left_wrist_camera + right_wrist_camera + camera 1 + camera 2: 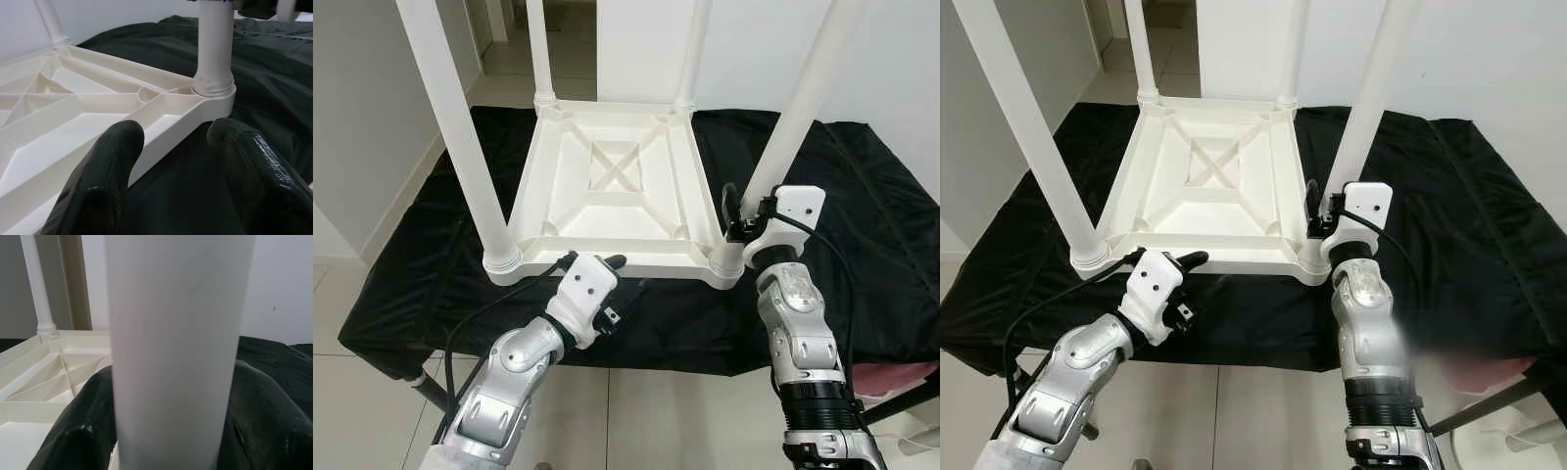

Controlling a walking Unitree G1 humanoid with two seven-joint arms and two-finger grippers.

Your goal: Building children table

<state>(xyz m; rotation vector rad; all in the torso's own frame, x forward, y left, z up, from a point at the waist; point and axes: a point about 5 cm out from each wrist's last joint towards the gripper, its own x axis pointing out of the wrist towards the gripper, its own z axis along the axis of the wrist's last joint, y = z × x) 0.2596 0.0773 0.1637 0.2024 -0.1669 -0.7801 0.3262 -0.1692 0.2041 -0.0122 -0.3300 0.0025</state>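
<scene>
The upturned white children's table (607,186) lies on a black cloth (862,225), legs up. The right gripper (171,431) is clamped round the near right leg (793,117). The left gripper (171,161), fingers apart, seemingly straddles the near rim.

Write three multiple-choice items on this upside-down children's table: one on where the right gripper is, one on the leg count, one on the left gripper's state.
1. Where is the right gripper?
A. On the black cloth's far edge
B. Around the table leg at the near right corner
C. Inside the tabletop's ribbed underside

2. How many white legs stand in the upturned tabletop?
A. Two
B. Three
C. Four

3. What is the left gripper doing?
A. Open at the tabletop's near edge
B. Shut on a leg
C. Holding a screwdriver

Answers: 1 B, its fingers flank the leg; 2 C, one leg per corner; 3 A, fingers apart, nothing between them.
</scene>
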